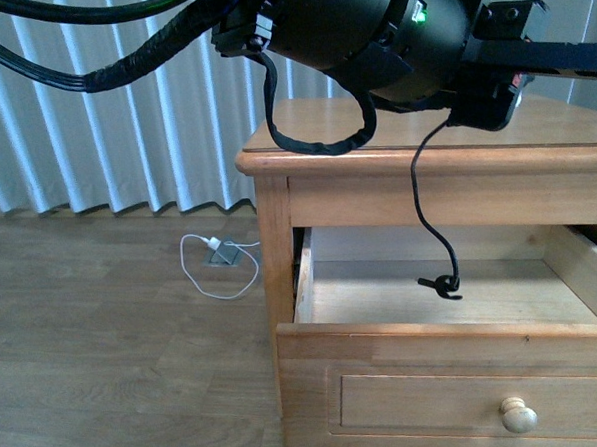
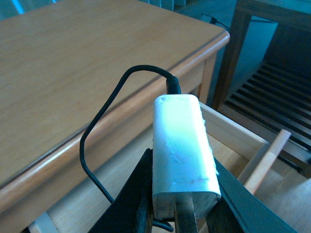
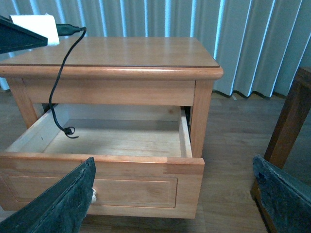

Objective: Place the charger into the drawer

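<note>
My left gripper (image 2: 182, 206) is shut on the charger (image 2: 182, 145), a white block clamped between its dark fingers. It hovers over the front edge of the nightstand top (image 2: 73, 73), above the open drawer (image 1: 435, 335). The thin black cable (image 1: 417, 192) hangs from the block, and its plug (image 1: 442, 286) dangles above the pale drawer floor. The right wrist view shows the charger (image 3: 36, 24) high on the far side and the plug (image 3: 70, 131) dangling above the drawer (image 3: 136, 187) floor. My right gripper (image 3: 172, 194) is open in front of the drawer front, holding nothing.
The drawer's round pale knob (image 1: 519, 413) faces me. A thin white looped cable with a small grey box (image 1: 218, 260) lies on the wooden floor beside the nightstand. Vertical blinds (image 1: 124, 142) stand behind. Dark wooden furniture (image 3: 291, 121) is close to the nightstand's far side.
</note>
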Tool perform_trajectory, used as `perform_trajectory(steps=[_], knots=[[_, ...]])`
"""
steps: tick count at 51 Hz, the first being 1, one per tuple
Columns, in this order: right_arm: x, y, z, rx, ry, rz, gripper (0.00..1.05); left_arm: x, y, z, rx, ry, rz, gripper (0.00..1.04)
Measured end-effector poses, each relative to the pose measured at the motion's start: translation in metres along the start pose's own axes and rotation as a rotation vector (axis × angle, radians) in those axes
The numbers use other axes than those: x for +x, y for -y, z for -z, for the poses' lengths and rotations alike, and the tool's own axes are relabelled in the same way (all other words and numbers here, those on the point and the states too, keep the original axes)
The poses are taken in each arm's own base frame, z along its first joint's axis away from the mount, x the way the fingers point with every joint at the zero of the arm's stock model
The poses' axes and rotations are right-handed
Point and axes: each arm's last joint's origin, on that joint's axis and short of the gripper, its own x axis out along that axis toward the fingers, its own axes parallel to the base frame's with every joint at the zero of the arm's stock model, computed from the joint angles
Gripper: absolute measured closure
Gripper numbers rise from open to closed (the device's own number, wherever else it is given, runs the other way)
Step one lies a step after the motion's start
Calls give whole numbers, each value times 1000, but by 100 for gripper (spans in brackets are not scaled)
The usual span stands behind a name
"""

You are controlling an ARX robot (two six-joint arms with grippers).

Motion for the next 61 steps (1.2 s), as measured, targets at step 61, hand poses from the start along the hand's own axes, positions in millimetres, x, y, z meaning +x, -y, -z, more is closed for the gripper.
perform_trajectory(steps=[61], knots=[[0, 0, 0, 0, 0, 0, 9, 61, -14, 97, -87, -253, -101, 81]])
